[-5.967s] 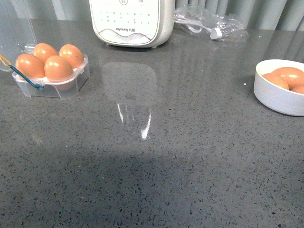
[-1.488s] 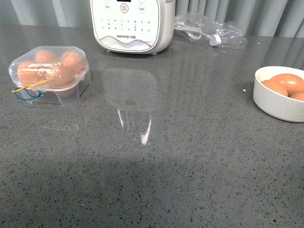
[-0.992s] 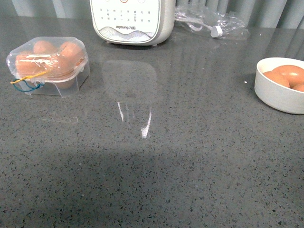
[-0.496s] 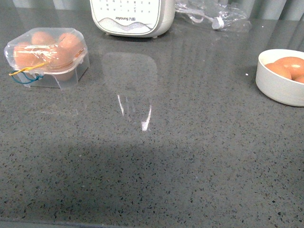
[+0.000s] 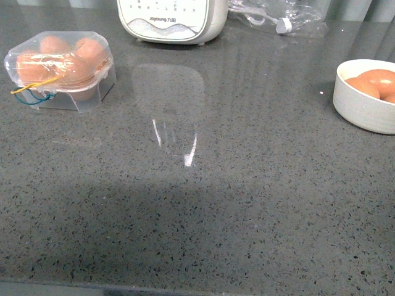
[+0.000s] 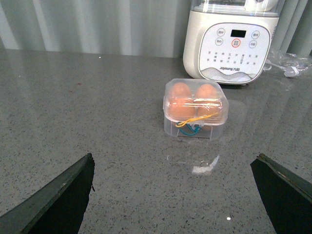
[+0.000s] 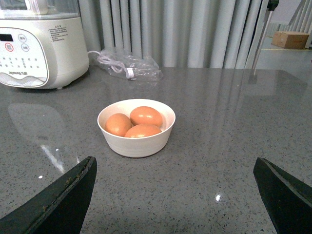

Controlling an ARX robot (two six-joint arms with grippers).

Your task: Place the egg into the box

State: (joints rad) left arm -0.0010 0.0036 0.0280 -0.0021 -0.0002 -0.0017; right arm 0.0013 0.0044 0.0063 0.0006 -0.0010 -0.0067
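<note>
Front view shows the grey speckled worktop [image 5: 216, 203] with neither arm in it. Over by the worktop's left edge sits the box [image 5: 60, 69] — clear plastic, lid down, four brown eggs inside, with yellow and blue bands looping off its front-left corner. Which one is "the egg" I can't tell, since they all look alike, but every cell in the box is filled. A white appliance [image 5: 173, 18] with a button panel stands at the far edge, just behind and to the right of the box, and a crumpled clear plastic bag [image 5: 278, 15] lies beside it, further right. At the right edge there's a round white bowl [image 5: 364, 105] with more brown eggs in it, well apart from the box.

Left wrist cam has the left gripper [image 6: 175, 195] spread wide, nothing between its dark fingers [image 6: 58, 197], hanging back from the closed box [image 6: 196, 108]. Right wrist cam is the same deal — right gripper [image 7: 173, 195] spread and empty, facing the bowl [image 7: 136, 127], which holds three eggs.
</note>
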